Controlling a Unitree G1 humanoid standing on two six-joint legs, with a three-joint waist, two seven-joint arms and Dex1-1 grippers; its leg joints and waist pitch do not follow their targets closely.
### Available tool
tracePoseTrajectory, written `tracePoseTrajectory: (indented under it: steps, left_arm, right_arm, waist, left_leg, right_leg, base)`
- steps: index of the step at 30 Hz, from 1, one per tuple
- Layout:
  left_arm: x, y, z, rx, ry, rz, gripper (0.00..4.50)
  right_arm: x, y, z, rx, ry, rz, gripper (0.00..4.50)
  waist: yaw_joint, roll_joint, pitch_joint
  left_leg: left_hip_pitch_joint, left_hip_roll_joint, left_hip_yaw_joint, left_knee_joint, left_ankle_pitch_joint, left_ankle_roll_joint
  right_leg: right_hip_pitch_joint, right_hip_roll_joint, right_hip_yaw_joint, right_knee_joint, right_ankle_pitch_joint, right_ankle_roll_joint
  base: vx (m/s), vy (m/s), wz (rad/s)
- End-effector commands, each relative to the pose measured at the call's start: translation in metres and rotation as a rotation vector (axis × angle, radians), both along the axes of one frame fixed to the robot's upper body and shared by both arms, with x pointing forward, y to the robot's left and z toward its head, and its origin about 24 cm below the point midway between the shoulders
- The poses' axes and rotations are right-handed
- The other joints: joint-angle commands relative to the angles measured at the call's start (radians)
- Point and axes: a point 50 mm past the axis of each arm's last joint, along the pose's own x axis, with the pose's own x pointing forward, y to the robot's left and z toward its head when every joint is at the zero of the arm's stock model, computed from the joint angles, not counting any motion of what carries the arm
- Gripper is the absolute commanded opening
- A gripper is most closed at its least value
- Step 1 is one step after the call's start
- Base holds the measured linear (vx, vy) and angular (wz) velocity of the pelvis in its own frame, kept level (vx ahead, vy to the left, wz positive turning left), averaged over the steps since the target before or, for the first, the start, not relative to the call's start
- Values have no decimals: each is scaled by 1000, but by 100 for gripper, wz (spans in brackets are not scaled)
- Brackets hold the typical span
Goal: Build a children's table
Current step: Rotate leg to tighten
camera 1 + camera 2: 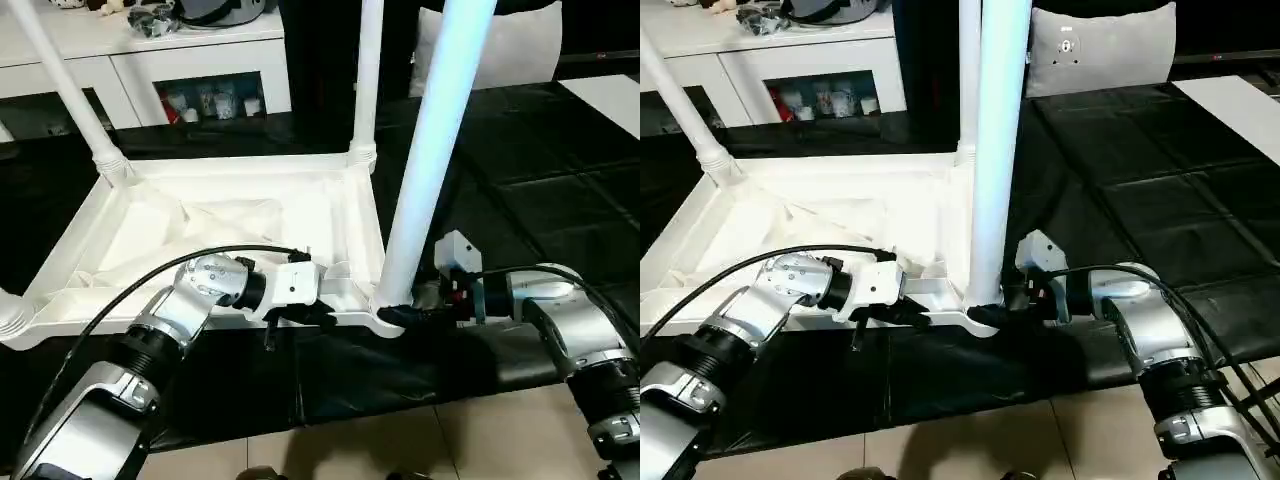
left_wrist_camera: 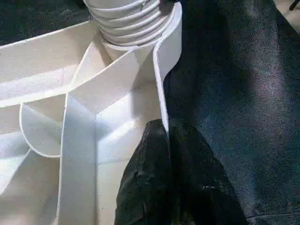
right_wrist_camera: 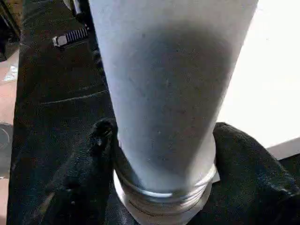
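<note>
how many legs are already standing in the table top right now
3 for sure: near right corner leg, which the right gripper clamps at its base; far right corner leg; far left corner leg. A ribbed collar at the near left corner suggests a fourth, mostly out of frame.

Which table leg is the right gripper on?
The near-right corner leg; the right gripper clasps its base. The far-left and far-right legs stand untouched.

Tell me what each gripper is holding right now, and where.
The right gripper clamps the near-corner leg at its base, just above the socket. The left gripper pinches the tabletop by its near edge wall.
</note>
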Motion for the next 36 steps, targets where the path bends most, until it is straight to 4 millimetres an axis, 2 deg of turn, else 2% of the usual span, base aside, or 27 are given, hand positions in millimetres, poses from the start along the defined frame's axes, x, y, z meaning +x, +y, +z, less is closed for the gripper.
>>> tracePoseTrajectory:
  steps: [1, 2, 7, 9, 11, 12, 13, 14, 15, 16, 17, 18, 19, 20, 22, 23, 24, 25, 27, 29, 30, 32, 33, 34, 35, 36]
  left_arm:
    - [-13, -3, -17, 109, 64, -118, 0]
    - [-13, -3, -18, 105, 73, -118, 0]
    - [-15, -6, -18, 65, 110, -82, 0]
    - [-12, -15, -16, -15, 147, 30, 0]
    - [-9, -23, -13, -78, 174, 129, 0]
    - [-9, -25, -12, -88, 175, 147, 0]
    - [-8, -31, -10, -117, 185, 197, 0]
    - [-8, -36, -9, -136, 195, 228, 0]
    - [-9, -42, -7, -154, 198, 257, 0]
    - [-9, -42, -7, -154, 198, 257, 0]
    - [-6, -53, -4, -180, 185, 336, 0]
    - [-6, -53, -4, -180, 185, 336, 0]
    - [-2, -63, 0, -207, 166, 414, 0]
    - [-2, -63, 0, -208, 165, 417, 0]
    - [2, -72, 5, -236, 143, 489, 0]
    - [2, -72, 5, -236, 143, 489, 0]
    - [2, -75, 6, -230, 126, 504, 0]
    - [2, -75, 5, -211, 105, 505, 0]
    - [2, -73, 4, -188, 86, 499, 0]
    - [3, -65, 2, -149, 55, 505, 0]
    - [5, -59, 1, -126, 34, 509, 0]
    - [6, -56, 1, -120, 31, 509, 0]
    - [7, -53, 0, -117, 26, 513, 0]
    - [8, -47, -1, -111, 24, 515, 0]
    - [9, -42, -1, -102, 26, 520, 0]
    - [9, -42, -1, -102, 26, 520, 0]
  right_arm:
    - [1, 1, 1, 3, 7, 2, 304]
    - [1, 2, 0, 6, 13, 1, 288]
    - [-2, 6, -4, 43, 63, -18, 273]
    - [2, 17, -11, 68, 100, -127, 272]
    - [6, 27, -15, 89, 100, -207, 272]
    - [7, 29, -16, 98, 102, -228, 271]
    - [12, 36, -17, 113, 104, -308, 271]
    - [17, 40, -19, 115, 104, -369, 271]
    - [21, 45, -22, 110, 111, -434, 270]
    - [21, 45, -22, 110, 111, -434, 270]
    - [29, 53, -27, 94, 126, -560, 270]
    - [29, 53, -27, 94, 126, -560, 270]
    - [33, 60, -31, 95, 153, -636, 270]
    - [33, 61, -31, 95, 154, -639, 270]
    - [34, 68, -32, 110, 141, -659, 270]
    - [34, 68, -32, 110, 141, -659, 270]
    - [34, 70, -32, 120, 138, -655, 305]
    - [34, 71, -31, 138, 131, -656, 305]
    - [33, 68, -30, 152, 118, -651, 342]
    - [32, 62, -28, 165, 91, -646, 350]
    - [32, 56, -25, 169, 63, -634, 360]
    - [31, 53, -24, 174, 46, -627, 391]
    - [29, 49, -22, 191, 38, -612, 391]
    - [25, 41, -17, 215, 13, -571, 395]
    - [22, 35, -14, 222, -3, -538, 404]
    - [22, 35, -14, 222, -3, -538, 418]
  waist:
    - [-4, -20, -84]
    - [-4, -19, -84]
    - [-6, -18, -85]
    - [-10, -20, -84]
    - [-15, -19, -80]
    - [-23, -23, -73]
    - [-30, -23, -72]
    - [-38, -23, -71]
    - [-52, -21, -69]
    - [-69, -23, -69]
    - [-76, -22, -70]
    - [-95, -20, -67]
    - [-106, -21, -70]
    - [-119, -22, -69]
    - [-125, -23, -74]
    - [-125, -25, -73]
    - [-124, -28, -75]
    - [-124, -27, -76]
    - [-120, -25, -79]
    - [-116, -20, -81]
    - [-113, -21, -81]
    - [-101, -18, -86]
    - [-101, -18, -86]
    - [-93, -14, -87]
    - [-92, -17, -86]
    - [-83, -17, -89]
  left_leg:
    - [-7, 58, -7, -68, -15, 124]
    - [-7, 58, -8, -68, -11, 123]
    - [-7, 58, -8, -68, -8, 125]
    - [-7, 60, -6, -70, -8, 121]
    - [-4, 59, -4, -76, -49, 99]
    - [-4, 55, -5, -81, -104, 72]
    - [5, 49, -5, -82, -145, 50]
    - [4, 51, -7, -85, -157, 38]
    - [2, 47, -9, -86, -181, 27]
    - [-1, 44, -13, -86, -197, 20]
    - [-4, 43, -15, -85, -205, 18]
    - [-8, 40, -17, -85, -221, 17]
    - [-3, 36, -17, -81, -232, 22]
    - [-6, 35, -17, -79, -236, 31]
    - [-7, 33, -15, -75, -222, 44]
    - [-8, 32, -14, -76, -214, 52]
    - [-11, 31, -13, -75, -199, 67]
    - [-12, 31, -13, -75, -191, 73]
    - [-14, 35, -14, -75, -168, 88]
    - [-16, 40, -16, -76, -148, 99]
    - [-15, 42, -15, -76, -135, 104]
    - [-18, 44, -16, -75, -90, 118]
    - [-19, 45, -16, -74, -83, 121]
    - [-18, 45, -17, -73, -76, 131]
    - [-17, 46, -13, -72, -79, 139]
    - [-16, 48, -14, -71, -65, 145]
  right_leg:
    - [67, -64, 66, -57, -244, -158]
    - [68, -64, 66, -56, -243, -159]
    - [68, -63, 65, -53, -226, -166]
    - [68, -63, 67, -54, -228, -170]
    - [67, -63, 65, -65, -293, -152]
    - [69, -63, 61, -75, -381, -128]
    - [66, -63, 59, -88, -452, -102]
    - [67, -64, 59, -87, -469, -97]
    - [65, -62, 53, -96, -505, -82]
    - [68, -61, 49, -98, -523, -68]
    - [71, -61, 47, -98, -529, -62]
    - [70, -59, 41, -105, -539, -54]
    - [67, -59, 39, -111, -548, -45]
    - [66, -58, 38, -113, -545, -48]
    - [66, -60, 39, -113, -533, -49]
    - [65, -58, 39, -115, -527, -50]
    - [67, -57, 41, -112, -511, -54]
    - [66, -57, 42, -110, -499, -58]
    - [67, -58, 44, -104, -463, -71]
    - [67, -59, 47, -97, -417, -87]
    - [67, -58, 49, -94, -391, -100]
    - [71, -59, 52, -81, -306, -128]
    - [71, -58, 52, -78, -288, -135]
    - [75, -58, 52, -77, -261, -137]
    - [72, -56, 54, -79, -255, -138]
    - [72, -59, 55, -72, -237, -147]
  base:
    - [0, 0, 0]
    - [0, 0, 0]
    - [0, 0, 0]
    - [0, 0, 0]
    - [0, 0, 0]
    - [0, 0, 0]
    - [0, 0, 0]
    - [0, 0, 0]
    - [0, 0, 0]
    - [0, 0, 0]
    - [0, 0, 0]
    - [0, 0, 0]
    - [0, 0, 0]
    - [0, 0, 0]
    - [0, 0, 0]
    - [0, 0, 0]
    - [0, 0, 0]
    - [0, 0, 0]
    - [0, 0, 0]
    - [0, 0, 0]
    - [0, 0, 0]
    - [0, 0, 0]
    - [0, 0, 0]
    - [0, 0, 0]
    - [0, 0, 0]
    - [0, 0, 0]
